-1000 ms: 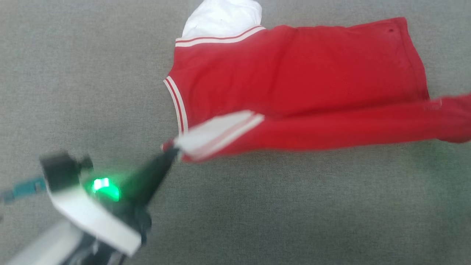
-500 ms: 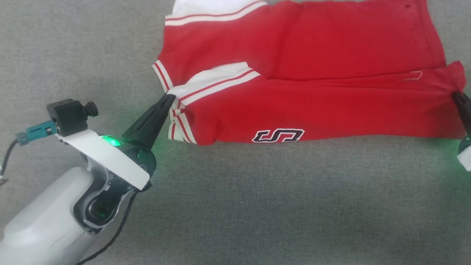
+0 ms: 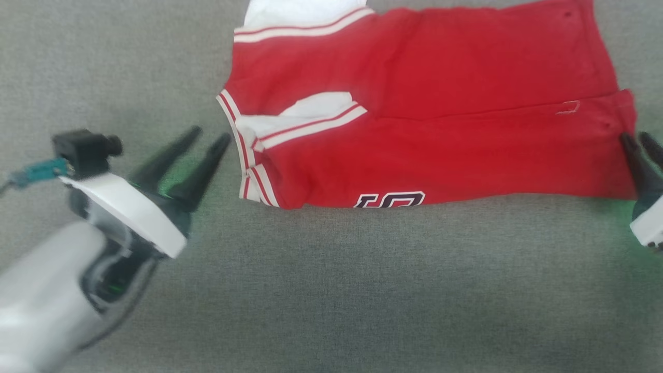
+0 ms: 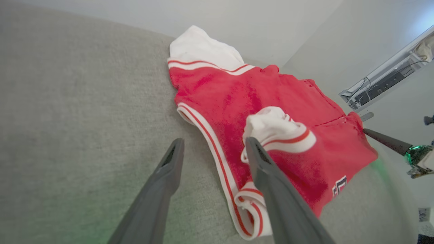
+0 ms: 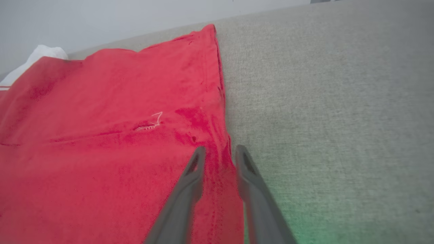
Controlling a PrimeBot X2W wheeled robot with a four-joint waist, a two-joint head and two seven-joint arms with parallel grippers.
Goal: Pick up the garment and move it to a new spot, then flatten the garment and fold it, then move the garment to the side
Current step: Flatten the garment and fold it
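The garment (image 3: 424, 103), a red jersey with white-and-red striped trim, lies folded lengthwise on the grey fabric surface, and part of its black lettering (image 3: 388, 199) shows at the near edge. White inner fabric (image 3: 300, 10) peeks out at the far left corner. My left gripper (image 3: 211, 133) stands open just left of the striped armhole trim (image 4: 234, 189), holding nothing. Its fingers (image 4: 169, 169) are both over bare surface. At the jersey's right end my right gripper (image 3: 634, 137) has its jaws a little apart. The red hem (image 5: 217, 135) lies under the gap between them, not pinched.
Grey fabric surface (image 3: 362, 290) stretches wide in front of the garment and to its left. A pale wall (image 4: 271, 27) rises behind the far edge. In the left wrist view my right gripper (image 4: 386, 142) shows past the jersey's far end.
Both grippers have opened and let go of the garment. The left one has drawn back to the left, off the trim. The folded jersey now rests flat.
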